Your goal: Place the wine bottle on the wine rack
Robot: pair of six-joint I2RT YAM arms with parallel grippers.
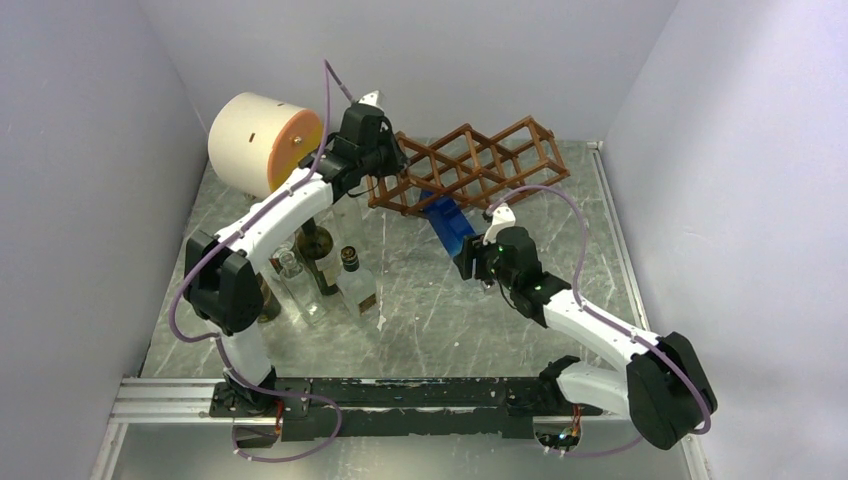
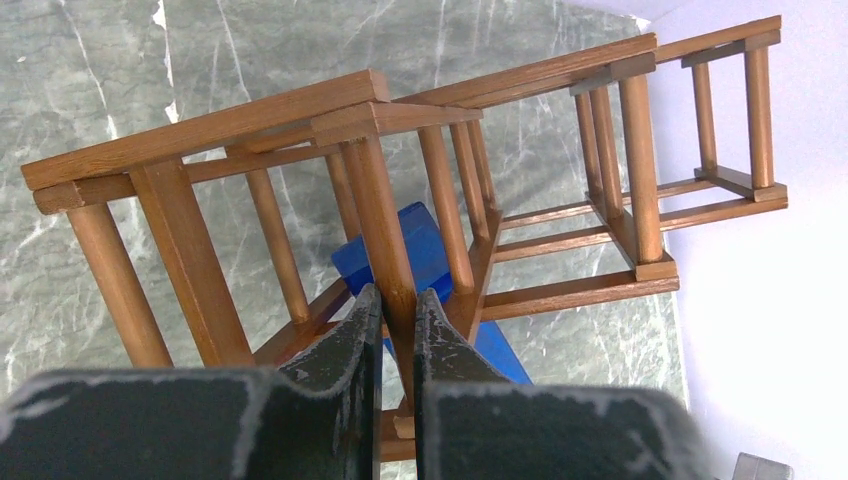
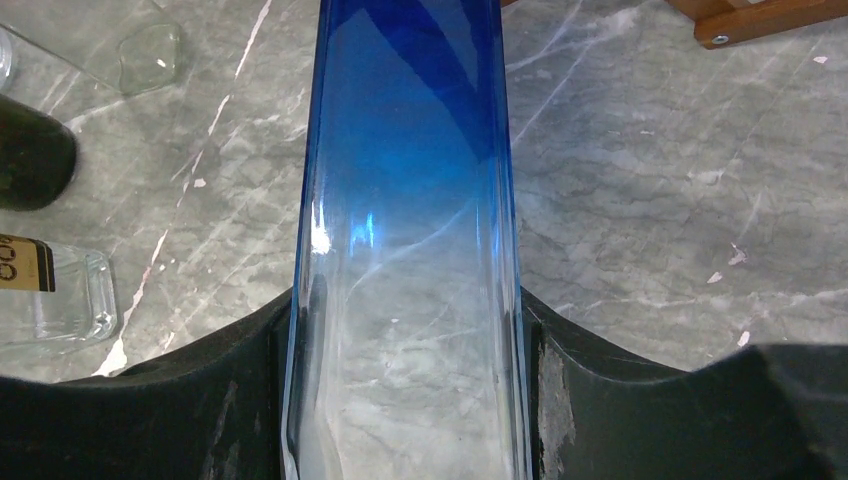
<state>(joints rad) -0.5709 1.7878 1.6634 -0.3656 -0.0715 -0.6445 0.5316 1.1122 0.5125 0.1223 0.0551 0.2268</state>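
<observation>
One blue-to-clear wine bottle (image 3: pixel 410 190) (flat-sided) in right tool (image 3: pixel 405 350), left tool (image 2: pixel 398 330) pinching wine rack (image 2: pixel 200 130)

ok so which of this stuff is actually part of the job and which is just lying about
Job: blue bottle in the right hand; wine rack, gripped by the left hand.
Lying about: cream-and-orange cylinder; other standing bottles.

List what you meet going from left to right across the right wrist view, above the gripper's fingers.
dark bottle → clear glass piece → blue wine bottle → wine rack, only a corner of it. The labelled clear bottle is left out, since it shares the dark bottle's stretch.
</observation>
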